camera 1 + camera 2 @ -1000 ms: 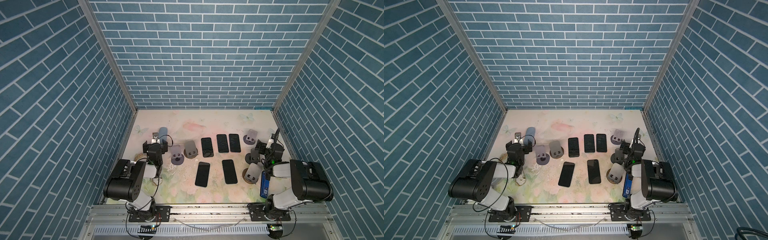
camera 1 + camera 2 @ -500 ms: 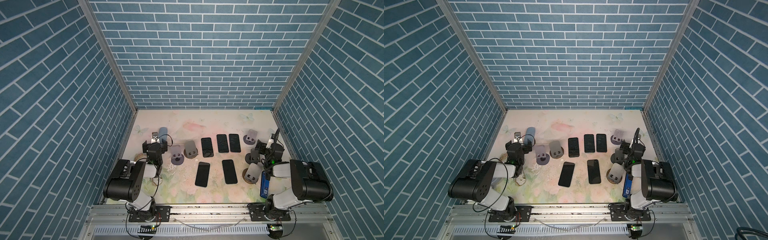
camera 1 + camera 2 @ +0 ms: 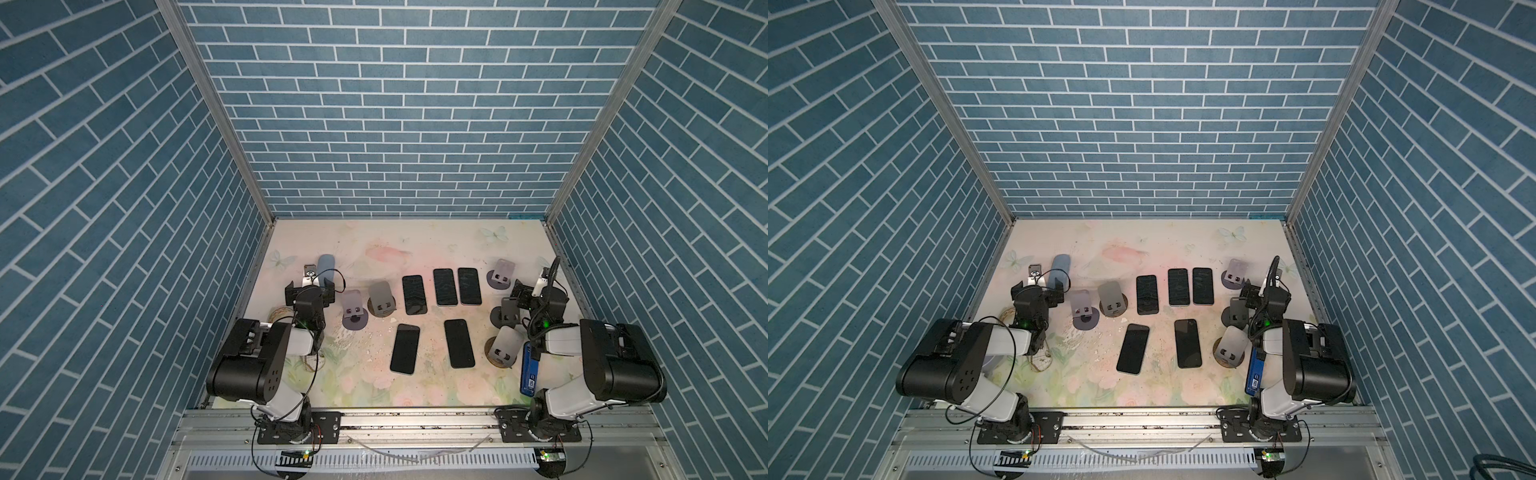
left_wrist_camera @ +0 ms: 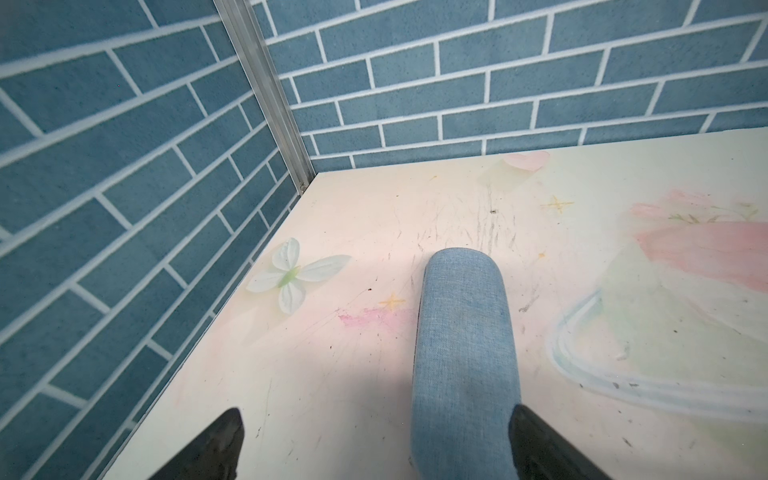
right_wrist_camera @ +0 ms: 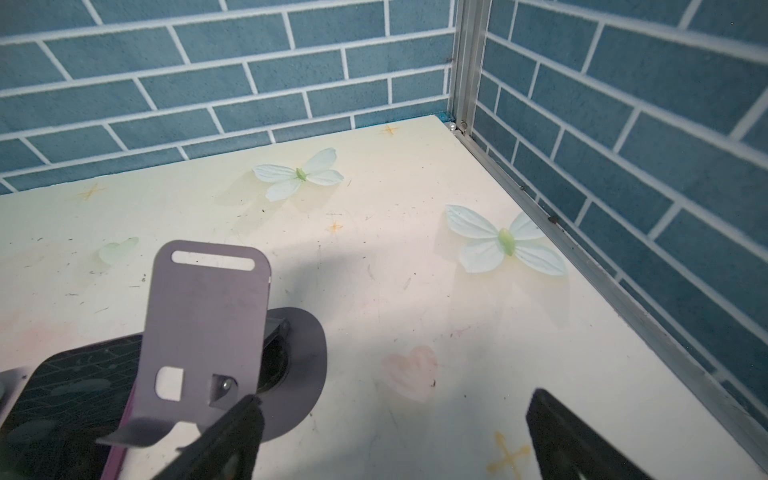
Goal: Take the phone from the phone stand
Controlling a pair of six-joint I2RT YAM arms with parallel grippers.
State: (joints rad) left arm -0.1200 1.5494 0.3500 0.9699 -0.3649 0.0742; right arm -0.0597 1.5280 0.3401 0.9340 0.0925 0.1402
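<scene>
Left gripper [image 4: 374,449]: jaws spread wide, grasping nothing. Blue fabric-covered oblong lies between them at the table's far-left side, just beside one finger [image 4: 540,440]. Right gripper [image 5: 395,415] likewise released, next to an empty grey stand [image 5: 208,316].

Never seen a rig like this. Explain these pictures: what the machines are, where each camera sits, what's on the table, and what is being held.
These are two robot arms, bolted at the front of a flowery table inside blue brick-patterned walls. Two pictures look down on the whole scene from overhead; the other two come from a camera on each arm's wrist, looking past its hand. In both top views five dark phones lie flat in the middle, with grey phone stands to either side. The left hand is open, with a blue fabric-covered oblong between its fingers, not clamped. The right hand is open too, close to a purple-grey stand. Nothing is held.
</scene>
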